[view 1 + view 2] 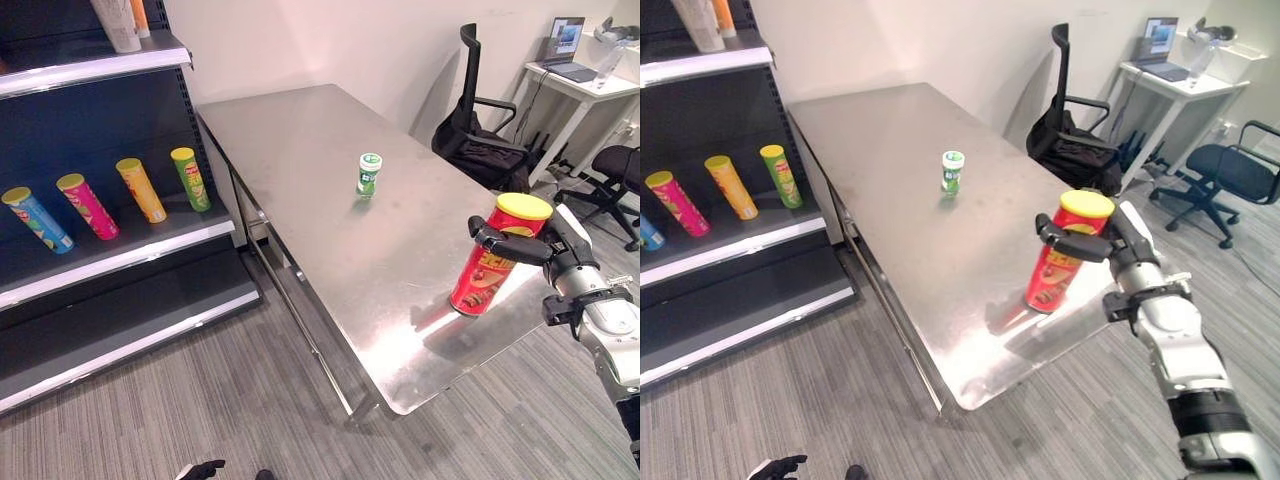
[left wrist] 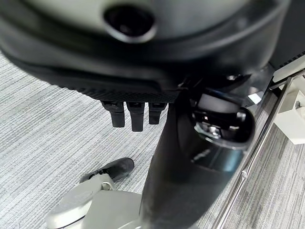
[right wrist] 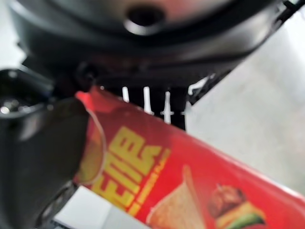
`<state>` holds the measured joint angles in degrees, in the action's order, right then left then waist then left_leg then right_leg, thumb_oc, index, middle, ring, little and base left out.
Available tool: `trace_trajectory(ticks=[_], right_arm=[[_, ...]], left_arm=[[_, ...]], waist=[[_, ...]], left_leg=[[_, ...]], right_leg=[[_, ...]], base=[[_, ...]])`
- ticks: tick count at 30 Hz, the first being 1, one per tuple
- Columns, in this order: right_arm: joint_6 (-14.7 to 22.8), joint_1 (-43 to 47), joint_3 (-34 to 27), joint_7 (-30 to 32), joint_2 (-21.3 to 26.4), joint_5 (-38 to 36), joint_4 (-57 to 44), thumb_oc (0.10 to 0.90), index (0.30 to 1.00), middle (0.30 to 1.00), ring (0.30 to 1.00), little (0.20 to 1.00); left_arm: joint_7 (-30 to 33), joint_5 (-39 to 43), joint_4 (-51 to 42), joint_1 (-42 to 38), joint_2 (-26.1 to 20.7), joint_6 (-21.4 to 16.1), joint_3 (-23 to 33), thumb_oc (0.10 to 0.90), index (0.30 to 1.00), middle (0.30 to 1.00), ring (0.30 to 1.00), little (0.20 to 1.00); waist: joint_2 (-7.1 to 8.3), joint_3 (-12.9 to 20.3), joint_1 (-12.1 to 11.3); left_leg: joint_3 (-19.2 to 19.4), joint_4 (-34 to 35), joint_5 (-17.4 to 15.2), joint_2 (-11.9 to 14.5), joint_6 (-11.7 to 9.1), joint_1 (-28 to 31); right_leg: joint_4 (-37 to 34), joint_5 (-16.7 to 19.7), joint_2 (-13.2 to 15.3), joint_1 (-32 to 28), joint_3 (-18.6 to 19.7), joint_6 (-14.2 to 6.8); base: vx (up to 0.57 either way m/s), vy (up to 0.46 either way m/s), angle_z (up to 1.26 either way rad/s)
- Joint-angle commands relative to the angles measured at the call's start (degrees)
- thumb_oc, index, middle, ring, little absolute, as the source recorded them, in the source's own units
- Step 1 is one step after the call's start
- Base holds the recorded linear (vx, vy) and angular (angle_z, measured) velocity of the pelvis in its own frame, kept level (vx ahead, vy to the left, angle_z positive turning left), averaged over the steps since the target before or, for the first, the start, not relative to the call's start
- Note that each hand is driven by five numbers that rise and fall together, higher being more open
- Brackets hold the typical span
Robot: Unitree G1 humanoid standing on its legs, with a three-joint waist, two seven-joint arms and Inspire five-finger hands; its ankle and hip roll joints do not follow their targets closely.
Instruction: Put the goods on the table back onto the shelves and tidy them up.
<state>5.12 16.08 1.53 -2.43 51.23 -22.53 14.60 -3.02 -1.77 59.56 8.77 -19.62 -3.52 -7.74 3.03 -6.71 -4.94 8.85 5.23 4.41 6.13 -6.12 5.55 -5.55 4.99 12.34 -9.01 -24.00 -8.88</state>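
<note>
1. The right hand [image 1: 535, 245] grips a red can [image 1: 487, 272] with a yellow lid [image 1: 524, 206], thumb and fingers curled round its upper part just under the lid.
2. The red can stands about upright, while its base sits at or just above the steel table [image 1: 300, 140] near the near right corner; whether the base touches cannot be told.
3. In the right wrist view the red can [image 3: 190, 181] crosses in front of the fingers [image 3: 157, 102]; large yellow lettering and a picture of crisps show on its label, left unread here.
4. A small green-and-white jar [image 1: 369, 173] stands upright near the table's middle, well apart from the red can.
5. The rest of the tabletop between the jar and the far edge is bare steel.
6. On the shelf unit [image 1: 120, 262] beside the table's left edge, four cans stand upright with lids up along the middle shelf: a blue can [image 1: 37, 219], a pink can [image 1: 88, 206], an orange can [image 1: 141, 189] and a green can [image 1: 191, 179], the green one nearest the table.
7. The lowest shelf beneath them lies bare.
8. The left hand [image 2: 136, 112] hangs over grey carpet, its fingers straight and holding nothing.
</note>
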Motion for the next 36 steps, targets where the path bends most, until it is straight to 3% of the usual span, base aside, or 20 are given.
trace_trajectory(ticks=[1,6,14,18,20,23,25,26,28,30,31,32,34,36], right_arm=[[7.81,10.09,-7.53,6.50,2.73,2.38,-8.48,0.400,0.300,0.300,0.300,0.300],[8.61,10.19,-11.36,11.39,0.60,7.80,-15.75,0.400,0.300,0.300,0.300,0.300],[10.34,11.94,-14.39,16.19,-3.54,9.08,-24.33,0.400,0.300,0.300,0.300,0.300],[11.66,13.79,-15.62,18.37,-3.82,7.82,-26.23,0.400,0.300,0.300,0.300,0.300],[12.01,13.93,-17.02,19.82,-3.11,8.20,-26.33,0.400,0.300,0.300,0.300,0.300],[11.84,13.99,-17.24,20.26,-2.83,8.44,-26.14,0.400,0.300,0.300,0.300,0.300],[11.25,13.78,-17.95,21.18,-1.08,9.90,-26.33,0.400,0.300,0.300,0.300,0.300],[11.23,13.67,-18.03,21.17,-1.01,9.88,-26.37,0.400,0.300,0.300,0.300,0.300],[10.60,12.57,-19.86,21.35,0.30,11.02,-27.08,0.400,0.300,0.300,0.300,0.300],[10.06,11.46,-20.85,21.61,0.24,12.29,-27.62,0.400,0.300,0.300,0.300,0.300],[9.58,11.42,-20.71,22.22,0.55,12.75,-26.63,0.400,0.300,0.300,0.300,0.300],[9.68,12.48,-19.90,22.48,0.37,12.57,-26.16,0.400,0.300,0.300,0.300,0.300],[8.47,16.11,-15.78,22.81,1.15,12.75,-23.70,0.400,0.300,0.300,0.300,0.300],[7.98,17.05,-14.89,22.69,1.47,12.81,-22.96,0.400,0.300,0.300,0.300,0.300]], left_arm=[[0.91,-0.43,0.74,-1.95,-1.79,-0.72,-2.64,0.800,0.900,0.900,0.900,0.900],[1.88,0.01,0.77,-1.48,-1.36,-0.28,-1.65,0.800,0.900,0.900,0.900,0.900],[2.72,3.55,0.01,-0.13,-0.77,0.53,0.30,0.800,0.900,0.900,0.900,0.900],[2.83,5.34,-1.85,-0.36,-1.18,0.52,-0.02,0.800,0.900,0.900,0.900,0.900],[2.94,5.44,-2.76,-0.85,-1.39,0.55,-0.53,0.800,0.900,0.900,0.900,0.900],[3.17,5.30,-2.65,-0.90,-1.05,0.64,-0.60,0.800,0.900,0.900,0.900,0.900],[4.65,4.75,-0.85,-1.46,-1.43,-0.49,-0.22,0.800,0.900,0.900,0.900,0.900],[4.69,4.75,-0.78,-1.51,-1.38,-0.54,-0.32,0.800,0.900,0.900,0.900,0.900],[4.86,4.25,-0.03,-1.77,-0.96,-0.37,-0.97,0.800,0.900,0.900,0.900,0.900],[4.79,3.58,0.42,-2.07,-0.97,-0.32,-1.32,0.800,0.900,0.900,0.900,0.900],[4.92,2.23,0.95,-2.51,-1.82,-0.33,-2.28,0.800,0.900,0.900,0.900,0.900],[4.97,2.02,0.93,-2.56,-2.37,-0.25,-2.06,0.800,0.900,0.900,0.900,0.900],[5.63,2.76,0.71,-2.64,-3.96,0.01,-0.87,0.800,0.900,0.900,0.900,0.900],[5.91,3.25,0.61,-2.83,-4.27,0.17,-0.14,0.800,0.900,0.900,0.900,0.900]], waist=[[0.53,3.03,-1.71],[-0.32,3.32,-1.86],[-1.24,2.77,-3.35],[-1.32,0.56,-4.36],[-1.25,-0.77,-4.38],[-1.44,-0.88,-4.28],[-1.62,-0.98,-3.25],[-1.66,-0.97,-3.19],[-2.68,0.42,-2.30],[-2.54,1.22,-2.20],[-1.74,1.99,-2.08],[-0.92,2.04,-2.32],[-0.61,2.32,-4.04],[-0.45,1.98,-3.76]], left_leg=[[1.60,-0.36,-4.67,2.01,-0.90,2.09],[0.96,-0.58,-4.75,3.21,-1.42,2.46],[-2.09,-1.29,-2.70,6.42,-3.08,0.37],[-5.08,-4.08,-1.64,7.09,-3.71,-4.99],[-4.82,-6.91,-1.04,8.12,-4.55,-8.65],[-4.58,-6.86,-0.57,9.91,-5.15,-8.60],[-6.59,-4.28,0.99,14.48,-7.25,-6.56],[-6.71,-4.14,1.08,14.44,-7.24,-6.55],[-7.46,-2.29,-0.15,13.39,-7.60,-5.83],[-7.76,-1.67,-1.12,11.85,-7.17,-5.53],[-7.43,-1.56,-3.40,7.79,-5.28,-4.92],[-6.51,-1.56,-4.24,5.83,-4.05,-4.51],[-3.01,-0.58,-5.83,2.83,-1.74,-2.86],[-2.63,-0.51,-5.69,1.96,-0.95,-2.93]], right_leg=[[0.70,-0.86,2.13,-0.47,-1.18,-2.62],[0.75,-2.47,0.80,-1.06,-0.95,-1.86],[0.55,-5.21,-3.17,-0.72,-0.71,0.16],[0.55,-5.68,-4.09,0.83,-2.10,0.72],[0.55,-5.63,-3.52,1.24,-4.40,0.71],[0.55,-5.16,-3.07,1.03,-5.53,0.25],[0.70,-2.71,1.79,0.72,-6.50,-2.24],[0.67,-2.68,1.80,0.64,-6.65,-2.30],[1.02,-1.02,4.67,0.65,-7.45,-3.69],[1.11,0.23,6.75,0.97,-7.57,-4.37],[2.15,3.75,11.00,1.85,-7.48,-5.41],[3.29,6.88,13.49,3.19,-7.40,-6.08],[7.60,7.32,15.87,5.04,-9.71,-6.04],[10.02,5.87,14.87,5.53,-8.39,-5.69]], base=[[0.01,-0.058,0.05],[0.01,-0.068,0.06],[-0.02,-0.101,0.15],[-0.15,-0.066,0.22],[-0.19,0.036,0.61],[-0.04,0.182,0.71],[-0.09,0.624,0.46],[-0.06,0.585,0.21],[0.01,0.433,0.25],[0.02,0.452,0.58],[-0.01,0.505,0.38],[0.00,0.624,0.21],[-0.06,0.474,0.13],[-0.11,0.317,-0.44]])
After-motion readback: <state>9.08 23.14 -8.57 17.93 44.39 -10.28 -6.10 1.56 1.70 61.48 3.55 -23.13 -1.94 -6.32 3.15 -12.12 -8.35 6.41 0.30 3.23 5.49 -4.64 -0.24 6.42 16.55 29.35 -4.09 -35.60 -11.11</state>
